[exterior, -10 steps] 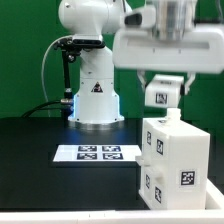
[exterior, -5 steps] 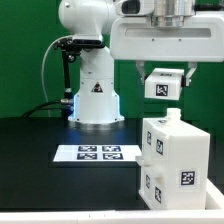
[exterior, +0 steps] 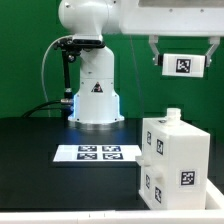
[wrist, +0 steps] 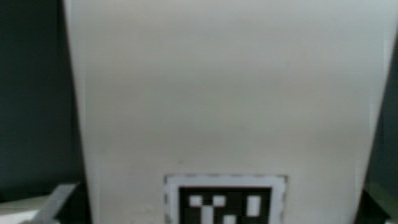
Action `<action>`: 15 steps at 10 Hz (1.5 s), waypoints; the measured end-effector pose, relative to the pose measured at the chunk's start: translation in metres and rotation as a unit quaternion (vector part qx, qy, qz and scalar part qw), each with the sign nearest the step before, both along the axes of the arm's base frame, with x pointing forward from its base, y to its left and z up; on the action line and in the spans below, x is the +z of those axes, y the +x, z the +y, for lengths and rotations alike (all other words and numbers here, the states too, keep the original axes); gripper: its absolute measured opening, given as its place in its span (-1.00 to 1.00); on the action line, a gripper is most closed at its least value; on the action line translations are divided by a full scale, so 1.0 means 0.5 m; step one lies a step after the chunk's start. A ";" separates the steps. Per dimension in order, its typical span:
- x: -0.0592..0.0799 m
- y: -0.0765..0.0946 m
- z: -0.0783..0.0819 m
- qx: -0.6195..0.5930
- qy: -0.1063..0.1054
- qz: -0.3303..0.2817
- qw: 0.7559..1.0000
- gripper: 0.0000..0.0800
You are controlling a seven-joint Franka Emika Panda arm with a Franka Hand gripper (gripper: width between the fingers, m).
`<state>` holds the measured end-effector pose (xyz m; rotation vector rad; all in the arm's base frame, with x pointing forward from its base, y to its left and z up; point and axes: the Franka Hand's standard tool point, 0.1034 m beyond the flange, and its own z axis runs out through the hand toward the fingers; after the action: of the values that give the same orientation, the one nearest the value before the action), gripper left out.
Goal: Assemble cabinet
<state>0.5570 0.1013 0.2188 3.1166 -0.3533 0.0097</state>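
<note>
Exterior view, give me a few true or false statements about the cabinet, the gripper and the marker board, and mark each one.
1. The cabinet stands upright on the table. True.
2. The gripper touches the cabinet's top. False: it hangs well above it, with clear space between.
3. The marker board lies at the exterior view's left of the cabinet. True.
4. The marker board rests on top of the cabinet. False: it lies flat on the table.
5. The cabinet carries black-and-white tags. True.

The exterior view faces the arm's base across the table; the wrist view sits close above the held white block, which both views share.
</note>
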 end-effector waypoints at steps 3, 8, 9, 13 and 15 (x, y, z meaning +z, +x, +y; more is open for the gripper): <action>-0.029 0.010 -0.008 0.006 -0.002 -0.021 1.000 0.39; -0.064 0.071 -0.030 0.026 -0.020 -0.040 0.999 0.39; -0.068 0.066 -0.026 0.022 -0.018 -0.038 0.999 0.39; -0.071 0.069 -0.022 0.028 -0.024 -0.038 0.999 0.39; -0.072 0.072 -0.029 0.033 -0.016 -0.035 0.999 0.39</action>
<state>0.5931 0.0869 0.1826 3.1008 -0.2475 0.1228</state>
